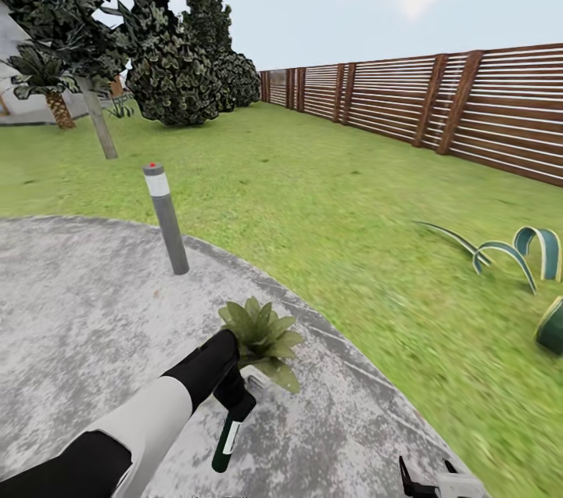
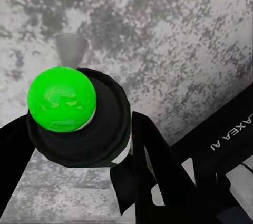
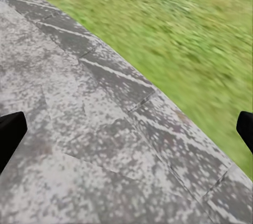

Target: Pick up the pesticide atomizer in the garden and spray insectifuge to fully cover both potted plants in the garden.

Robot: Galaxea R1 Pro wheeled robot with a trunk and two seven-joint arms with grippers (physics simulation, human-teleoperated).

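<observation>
My left gripper (image 1: pixel 234 398) is shut on the pesticide atomizer (image 1: pixel 227 442), a dark-green bottle with a white label that hangs below the fingers over the grey patio (image 1: pixel 78 310). A potted plant (image 1: pixel 263 336), a low rosette of pointed green leaves, sits just beyond and right of that gripper, near the patio's edge. In the left wrist view the atomizer's black spray head (image 2: pixel 105 129) carries a bright green ball (image 2: pixel 62 98), and black fingers (image 2: pixel 153 166) flank it. My right gripper (image 1: pixel 426 482) is low at the near right, open over paving (image 3: pixel 95 145) with nothing between its fingertips.
A grey bollard lamp post (image 1: pixel 166 216) stands at the patio's far rim. The lawn (image 1: pixel 336 201) runs to a brown slatted fence (image 1: pixel 438 99) on the right. A striped agave (image 1: pixel 516 248) grows at the right, and trees (image 1: pixel 172 68) stand at the back left.
</observation>
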